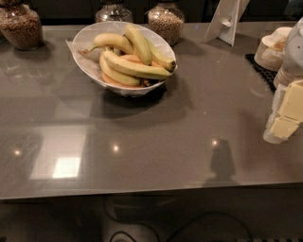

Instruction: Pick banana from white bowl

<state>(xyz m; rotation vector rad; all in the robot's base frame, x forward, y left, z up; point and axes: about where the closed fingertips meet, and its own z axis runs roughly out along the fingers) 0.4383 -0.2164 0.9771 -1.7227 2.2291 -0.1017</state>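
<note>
A wide white bowl (83,37) stands at the back left of the grey countertop. Several yellow bananas (135,68) lie piled in it, over some orange fruit (132,58). My gripper (280,128), white with pale yellow pads, hangs at the far right edge of the view, above the counter. It is well to the right of the bowl and nearer the front, touching nothing and holding nothing that I can see.
Three glass jars of grains or nuts (20,27) (112,12) (166,20) stand along the back. A white card stand (226,21) is at the back right. Stacked beige bowls (271,51) sit on a black mat (261,70) behind the gripper. The counter's front edge (142,190) runs across the bottom.
</note>
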